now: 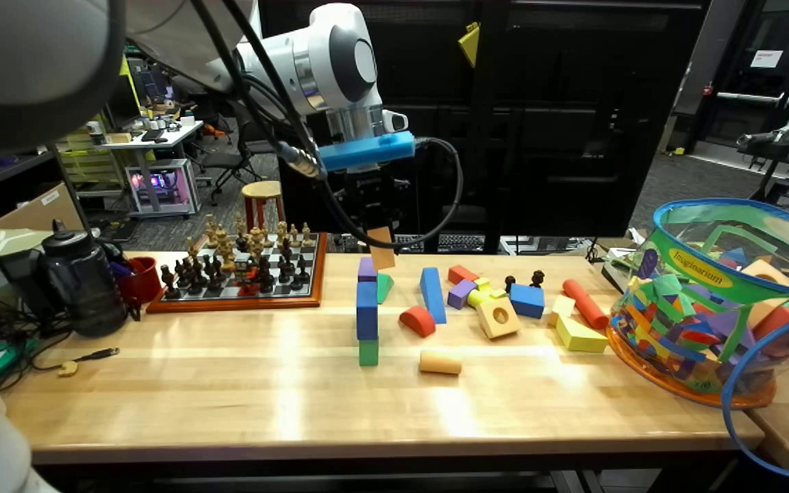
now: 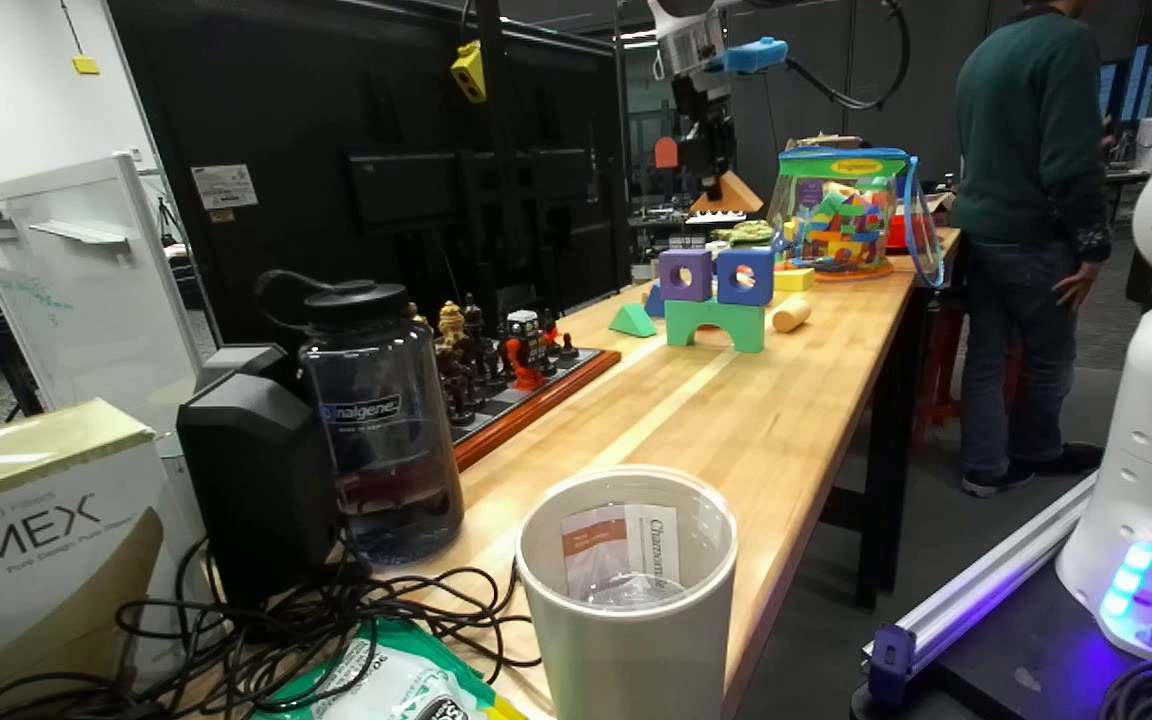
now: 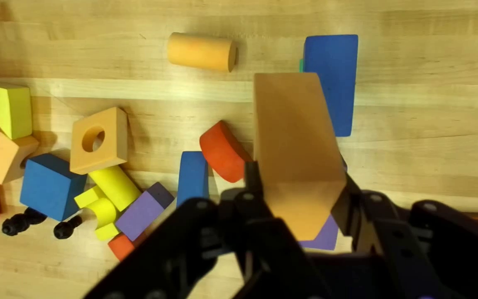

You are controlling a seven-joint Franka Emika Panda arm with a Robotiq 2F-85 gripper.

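Note:
My gripper [image 3: 298, 182] is shut on a natural-wood triangular block [image 3: 295, 128], with a finger on each side of it. In an exterior view the wooden block [image 2: 733, 195] hangs in the air, above and behind a small structure. That structure has a green arch [image 2: 714, 322] as its base. Side by side on the arch stand a purple block [image 2: 678, 268] and a blue block [image 2: 754, 268], each with a round hole. From the wrist, the held block partly covers the blue block [image 3: 336, 74] and most of the purple block [image 3: 326, 238].
Loose blocks lie about: a wooden cylinder [image 1: 440, 362], a red half-round [image 1: 418, 320], a blue wedge [image 1: 433, 294], a green triangle [image 2: 633, 320]. A chessboard [image 1: 298, 301] with pieces, a dark bottle [image 1: 83, 281] and a clear block bag [image 1: 703, 322] also stand on the table.

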